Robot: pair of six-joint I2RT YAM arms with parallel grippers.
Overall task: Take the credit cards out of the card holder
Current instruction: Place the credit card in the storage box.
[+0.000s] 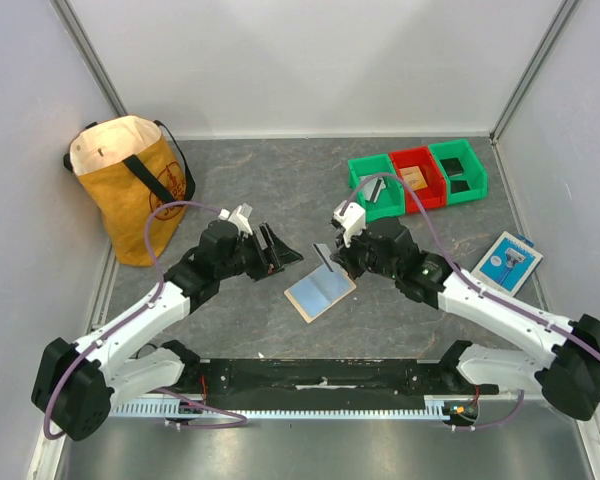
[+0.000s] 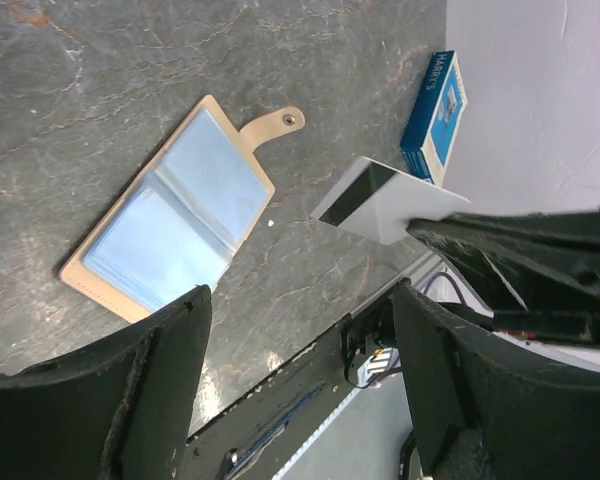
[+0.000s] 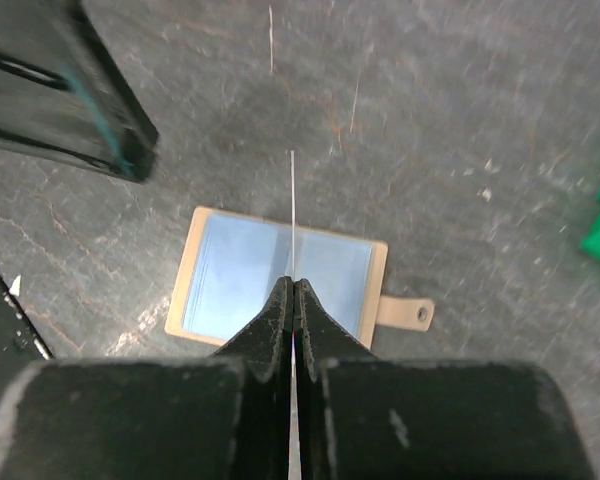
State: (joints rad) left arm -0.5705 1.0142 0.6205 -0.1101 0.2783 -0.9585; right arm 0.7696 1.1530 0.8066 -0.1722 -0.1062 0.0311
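Count: one bag, one card holder, at least two cards in view, three bins, one packet, two claws.

Far left: one mustard-yellow bag stands upright on the grey surface against the wall; black strap; a reddish round mark on its side, not legible.

Left claw: released, jaws wide apart, nothing between them; it hovers just left of the card holder, not touching it.

Card holder: one, lying flat and open on the surface at centre, between the two claws; tan rim, pale blue inner face in two panels, small tan tab with a snap sticking out from one edge; whether any card sits in the pockets cannot be told.

Held card: one, pale face with a black stripe along one end; held above the surface, clear of the card holder; no writing readable on it.

Right claw: clenched on the card, pinching it edge-on directly over the open card holder.

Back right: three bins in a row, touching: green, red, green; the left green one holds at least one grey-white card, the red one something tan, the right green one dark items; no finer detail visible.

Far right: one blue-and-white flat packet on the surface, well apart from the card holder; its edge reads "HARRY'S".
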